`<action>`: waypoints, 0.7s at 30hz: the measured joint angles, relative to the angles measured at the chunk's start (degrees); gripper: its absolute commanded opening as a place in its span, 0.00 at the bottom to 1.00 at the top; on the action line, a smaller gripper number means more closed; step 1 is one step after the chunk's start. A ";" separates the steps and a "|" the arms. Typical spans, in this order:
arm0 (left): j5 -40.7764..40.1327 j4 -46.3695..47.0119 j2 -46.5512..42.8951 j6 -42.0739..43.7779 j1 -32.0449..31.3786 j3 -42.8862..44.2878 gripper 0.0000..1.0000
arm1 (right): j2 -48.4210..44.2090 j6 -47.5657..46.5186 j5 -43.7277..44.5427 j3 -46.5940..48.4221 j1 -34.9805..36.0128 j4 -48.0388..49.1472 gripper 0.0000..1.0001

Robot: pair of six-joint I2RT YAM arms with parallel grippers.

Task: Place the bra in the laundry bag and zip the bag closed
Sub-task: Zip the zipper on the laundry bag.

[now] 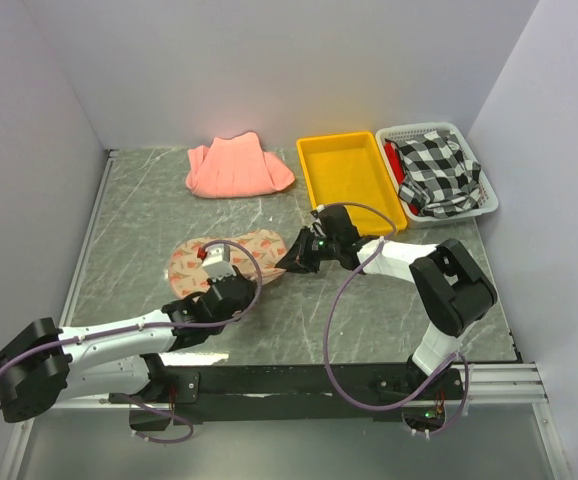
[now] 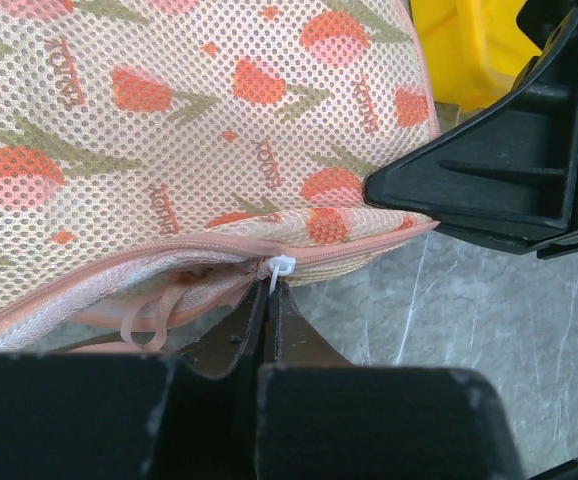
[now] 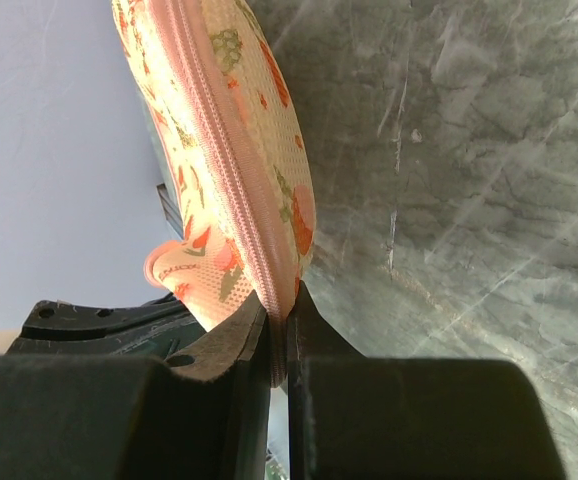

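The laundry bag [image 1: 231, 254] lies flat on the table, beige mesh with red-orange prints and a pink zip. My left gripper [image 2: 271, 292] is shut on the white zip pull [image 2: 279, 268] at the bag's near edge [image 2: 189, 140]. Left of the pull the zip gapes, and a shiny pink strap of the bra [image 2: 149, 318] shows inside. My right gripper [image 3: 285, 312] is shut on the bag's right end [image 3: 239, 190], pinching its pink zipped edge; it shows in the top view [image 1: 295, 258] and in the left wrist view [image 2: 514, 165].
A matte salmon-pink folded cloth [image 1: 237, 167] lies at the back. A yellow tray [image 1: 352, 178] and a white basket [image 1: 479, 205] holding a black-and-white checked cloth [image 1: 437, 172] stand at the back right. Walls close in the table's left, back and right.
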 measured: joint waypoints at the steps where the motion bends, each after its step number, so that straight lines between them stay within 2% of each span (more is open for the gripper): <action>1: 0.07 -0.04 0.00 -0.07 0.02 0.02 0.01 | 0.00 0.02 0.00 0.00 0.00 0.00 0.00; 6: 1.55 -0.22 -0.92 0.74 0.28 0.04 0.01 | 0.07 0.02 -0.13 0.00 -0.13 0.02 0.00; 13: 5.81 -1.22 -7.69 6.21 1.14 -0.04 0.01 | 0.59 0.02 -1.73 0.26 -1.07 0.09 0.00; 21: 8.04 -2.64 -3.76 7.63 1.57 1.60 0.01 | 1.84 -0.42 -1.66 0.33 -1.66 -0.52 0.00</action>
